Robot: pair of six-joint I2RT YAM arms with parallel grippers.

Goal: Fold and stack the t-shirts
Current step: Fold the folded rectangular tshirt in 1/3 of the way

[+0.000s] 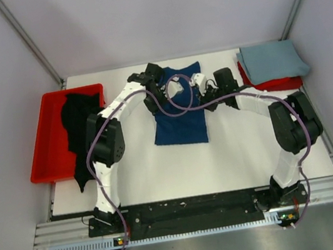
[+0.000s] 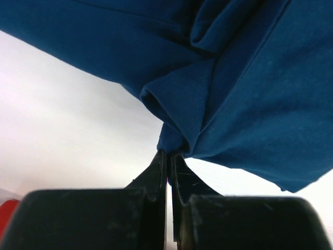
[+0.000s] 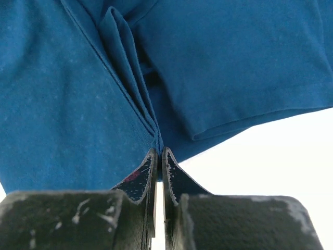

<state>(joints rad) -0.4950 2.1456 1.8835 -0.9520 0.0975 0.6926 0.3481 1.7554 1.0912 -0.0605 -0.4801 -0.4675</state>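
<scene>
Now left end effector (image 2: 167,156) pinched shut on navy shirt (image 1: 182,122) edge; right end effector (image 3: 158,152) clamped tight on bunched pleat.

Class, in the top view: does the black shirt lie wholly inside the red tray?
No; the black shirt spills over the red tray edge onto the table.

The left arm (image 1: 117,110) and right arm (image 1: 258,101) both bend in over the navy t-shirt (image 1: 181,129). The left gripper (image 2: 167,154) is pinched tight on its left edge, the right gripper (image 3: 159,152) clamped on a fold at its right edge.
</scene>
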